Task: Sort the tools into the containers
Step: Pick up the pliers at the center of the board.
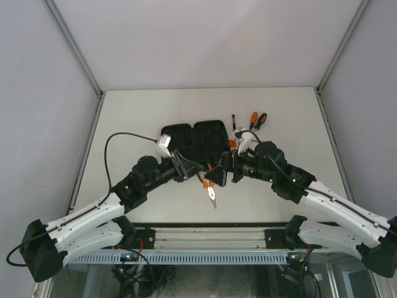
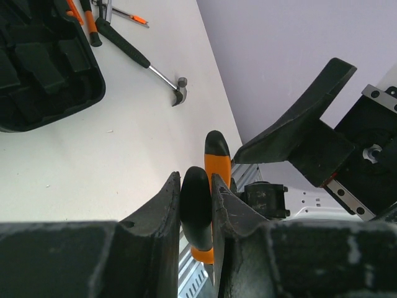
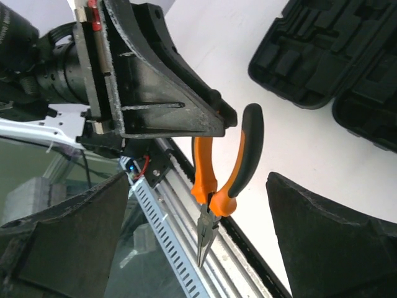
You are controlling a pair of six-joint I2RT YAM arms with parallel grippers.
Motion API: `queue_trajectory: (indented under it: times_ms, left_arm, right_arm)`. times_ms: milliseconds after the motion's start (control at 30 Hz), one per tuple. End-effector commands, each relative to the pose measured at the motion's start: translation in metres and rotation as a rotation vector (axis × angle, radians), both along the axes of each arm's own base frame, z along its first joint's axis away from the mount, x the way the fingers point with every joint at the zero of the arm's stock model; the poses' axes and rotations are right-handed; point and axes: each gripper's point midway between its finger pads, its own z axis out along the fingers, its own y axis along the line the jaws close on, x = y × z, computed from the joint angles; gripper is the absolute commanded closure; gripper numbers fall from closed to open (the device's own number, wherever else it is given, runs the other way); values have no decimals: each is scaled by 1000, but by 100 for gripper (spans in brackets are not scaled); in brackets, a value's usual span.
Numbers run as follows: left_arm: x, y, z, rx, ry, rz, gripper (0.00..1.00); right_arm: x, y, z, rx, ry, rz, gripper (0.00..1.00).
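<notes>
My left gripper is shut on one black handle of the orange-handled pliers and holds them above the table. In the right wrist view the pliers hang nose down from the left gripper. My right gripper is open wide, one finger on each side of the pliers, not touching them. The black tool case lies open behind. A small hammer and screwdrivers lie beside the case.
The slotted metal rail runs along the table's near edge. A black cable loops over the table on the left. Grey walls with metal corner posts close in the table.
</notes>
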Motion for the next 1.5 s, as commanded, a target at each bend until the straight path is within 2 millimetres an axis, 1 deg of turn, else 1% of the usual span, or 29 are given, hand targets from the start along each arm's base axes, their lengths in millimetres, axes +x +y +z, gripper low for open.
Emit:
queue_trajectory:
  times_ms: [0,100,200,467,667,733,900,1000,1167,1267,1333,1467]
  left_arm:
    - [3,0,31,-110,-58,26,100]
    - [5,4,32,-127,-53,53,100]
    - [7,8,33,-148,-54,81,100]
    - [9,9,35,-153,-54,97,100]
    - [9,9,33,-149,-47,100,100]
    - [10,10,30,-140,-41,102,100]
    - [10,11,30,-140,-32,114,100]
    - [11,13,29,-133,-29,122,100]
    - [12,15,27,-120,-22,135,100]
    - [12,15,26,-121,-15,138,100]
    - [12,15,25,-119,-13,138,100]
    - [13,16,23,-113,-6,145,100]
  right_arm:
    - [13,-9,14,-64,-99,-97,9]
    - [12,-11,11,-120,-117,-143,8]
    - [9,-9,10,-142,-137,-167,8]
    - [2,5,-2,-208,-174,-170,7]
    - [5,20,-5,-296,-242,-162,8]
    - [7,21,-9,-353,-256,-172,10]
    - [12,24,-19,-475,-279,-199,19]
    - [11,25,-26,-529,-288,-207,22]
    - [9,26,-35,-569,-288,-208,26]
    - [9,25,-39,-585,-285,-214,32]
    - [10,25,-40,-591,-285,-218,35]
    - [11,29,-40,-582,-289,-217,38]
